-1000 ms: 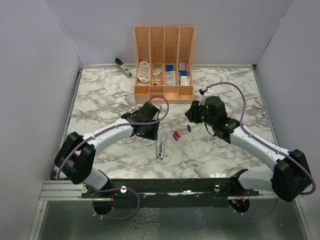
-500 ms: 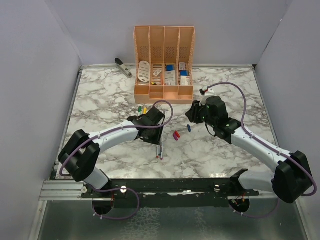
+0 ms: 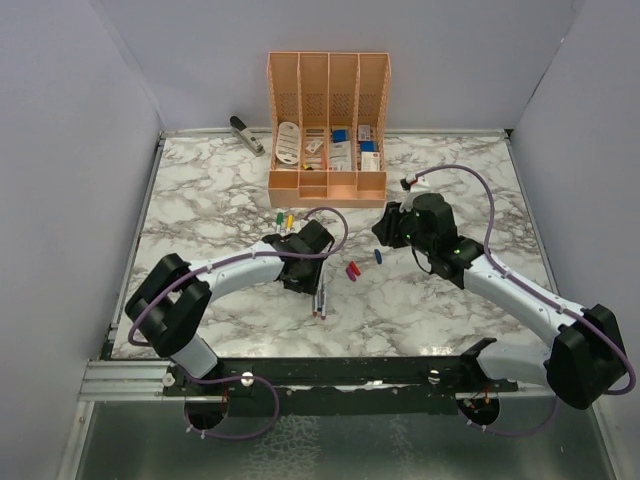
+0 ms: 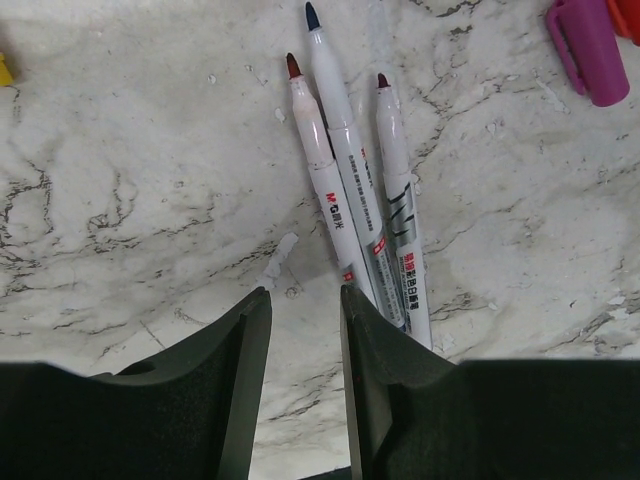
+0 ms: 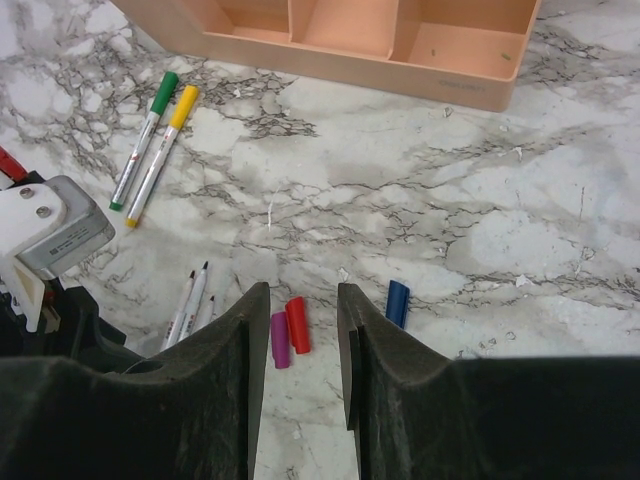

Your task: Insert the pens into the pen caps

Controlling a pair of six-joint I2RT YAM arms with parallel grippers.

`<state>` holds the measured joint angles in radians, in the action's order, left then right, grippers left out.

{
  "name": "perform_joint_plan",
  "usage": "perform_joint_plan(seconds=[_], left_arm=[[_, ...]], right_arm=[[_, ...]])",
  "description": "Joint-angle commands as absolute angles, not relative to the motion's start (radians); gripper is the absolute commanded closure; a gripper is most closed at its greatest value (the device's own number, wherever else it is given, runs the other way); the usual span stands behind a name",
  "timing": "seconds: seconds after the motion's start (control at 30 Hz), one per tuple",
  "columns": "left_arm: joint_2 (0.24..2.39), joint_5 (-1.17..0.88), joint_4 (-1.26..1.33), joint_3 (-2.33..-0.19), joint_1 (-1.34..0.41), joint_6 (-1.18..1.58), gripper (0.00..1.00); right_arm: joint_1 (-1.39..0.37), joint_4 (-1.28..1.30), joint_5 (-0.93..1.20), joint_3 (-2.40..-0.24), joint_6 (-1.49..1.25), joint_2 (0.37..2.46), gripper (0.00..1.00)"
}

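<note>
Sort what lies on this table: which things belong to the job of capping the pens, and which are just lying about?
Job: three uncapped pens, two capped pens, purple cap, red cap, blue cap.
Lying about: organiser, stapler.

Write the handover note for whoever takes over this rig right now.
Left gripper: open, empty, low over the table beside the three uncapped pens.
Right gripper: open, empty, above the loose caps.
Caps: purple cap and red cap lie side by side, and the blue cap lies apart from them.
Done: the green-capped pen and yellow-capped pen lie together near the organiser.
Left: cap the three remaining pens.
</note>
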<state>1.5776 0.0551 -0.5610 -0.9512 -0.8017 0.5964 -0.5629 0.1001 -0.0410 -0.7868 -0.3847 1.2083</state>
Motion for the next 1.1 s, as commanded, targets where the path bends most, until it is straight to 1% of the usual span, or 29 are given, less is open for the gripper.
perform_joint_plan(seconds=[0.0, 0.6, 1.07], left_arm=[[1.599, 0.106, -0.576, -0.961, -0.811, 0.611, 0.64], [1.628, 0.103, -0.575, -1.012, -0.817, 0.597, 0.64], [1.648, 0.097, -0.571, -1.009, -0.819, 0.595, 0.63]], right_arm=[[-0.565, 0.105, -0.046, -0.789, -0.384, 1.186, 0.67], [-0.565, 0.106, -0.049, -0.791, -0.382, 1.187, 0.67], [-0.564, 0.103, -0.050, -0.790, -0.381, 1.189, 0.67]])
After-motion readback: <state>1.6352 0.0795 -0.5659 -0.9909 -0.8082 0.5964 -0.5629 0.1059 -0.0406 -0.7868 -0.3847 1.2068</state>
